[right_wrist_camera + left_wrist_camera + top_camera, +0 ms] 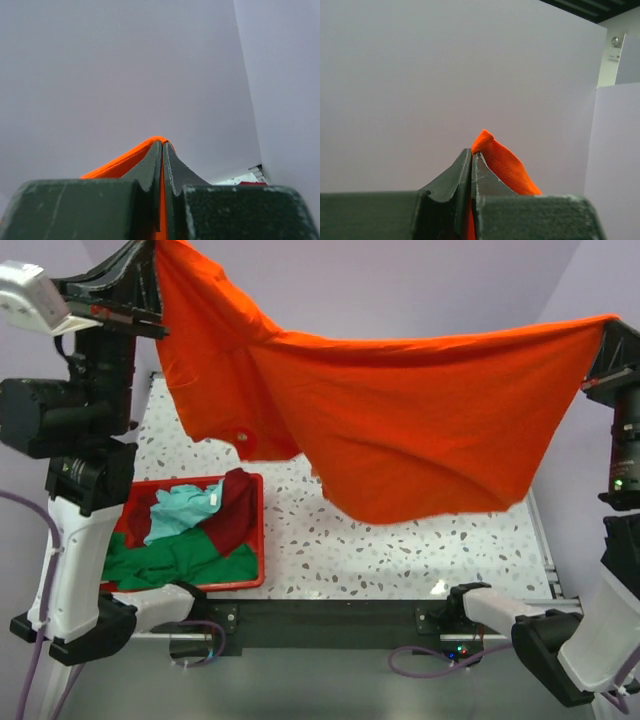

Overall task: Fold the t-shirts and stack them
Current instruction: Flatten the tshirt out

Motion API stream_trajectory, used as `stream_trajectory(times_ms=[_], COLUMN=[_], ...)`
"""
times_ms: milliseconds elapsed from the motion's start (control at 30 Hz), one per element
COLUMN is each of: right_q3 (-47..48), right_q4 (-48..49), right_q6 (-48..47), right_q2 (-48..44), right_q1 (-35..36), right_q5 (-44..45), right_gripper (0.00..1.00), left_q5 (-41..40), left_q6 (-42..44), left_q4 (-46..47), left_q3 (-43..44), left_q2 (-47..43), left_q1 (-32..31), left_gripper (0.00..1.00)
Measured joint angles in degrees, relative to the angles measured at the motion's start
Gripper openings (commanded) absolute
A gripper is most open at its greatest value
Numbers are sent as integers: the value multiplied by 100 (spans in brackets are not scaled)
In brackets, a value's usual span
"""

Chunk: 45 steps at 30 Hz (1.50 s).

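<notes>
Your orange t-shirt [400, 430] hangs spread in mid-air
You'll find the teal t-shirt [185, 508], dark red t-shirt [234, 510] and green t-shirt [175, 562] crumpled in the red bin [259, 540].

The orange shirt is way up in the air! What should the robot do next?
Probably lower both arms together to lay the orange t-shirt on the speckled table beside the red bin. The left gripper and right gripper each pinch an edge, so it hangs spread in midair, and folding needs a flat surface.
</notes>
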Motion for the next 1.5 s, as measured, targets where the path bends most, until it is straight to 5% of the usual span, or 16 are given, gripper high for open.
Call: stream_trajectory(times_ms=[333, 600, 867, 1167, 1500], right_q3=[-1825, -2140, -1998, -1801, -1502], right_q4=[315, 205, 205, 435, 1123], right_q6=[-33, -153, -225, -647, -1462], right_q2=[643, 1384, 793, -361, -1274], right_q1=[0, 0, -2, 0, 0], right_q5=[444, 634, 802, 1440, 2277], right_gripper=[0, 0, 0, 0, 0], left_q5=[887, 1211, 1320, 1622, 2441], left_q6=[-306, -496, -501, -494, -688], left_q4=[-83, -767, -761, -83, 391], left_q3=[74, 46, 76, -46, 647], left_q2=[2103, 3252, 2894, 1259, 649], left_q1=[0, 0, 2, 2, 0], left_gripper=[0, 0, 0, 0, 0])
